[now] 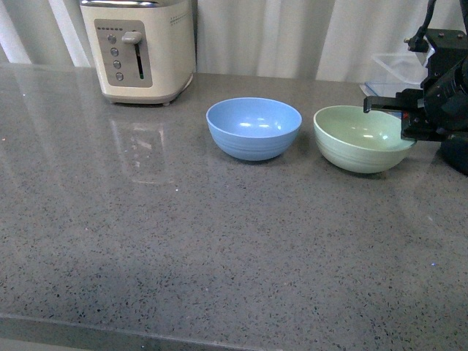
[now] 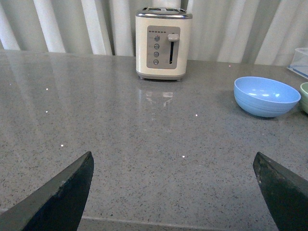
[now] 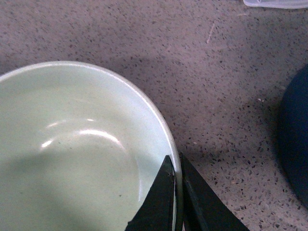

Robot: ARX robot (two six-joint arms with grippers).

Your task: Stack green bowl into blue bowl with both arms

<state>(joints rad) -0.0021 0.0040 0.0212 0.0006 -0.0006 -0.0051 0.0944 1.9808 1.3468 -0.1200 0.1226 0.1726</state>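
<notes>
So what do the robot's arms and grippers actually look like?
Everything visible is black. The right arm is a blocky housing with a thin cable looping above it. The right gripper and left gripper each end in flat, tapering, wedge-shaped fingers. No markings are visible.

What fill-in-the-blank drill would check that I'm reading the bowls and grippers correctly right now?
1. The right gripper is shut on the green bowl at its ____.
2. In the front view, the blue bowl stands to the ____ of the green bowl.
3. The left gripper holds nothing, its jaws wide ____.
Missing words: rim; left; open.
</notes>
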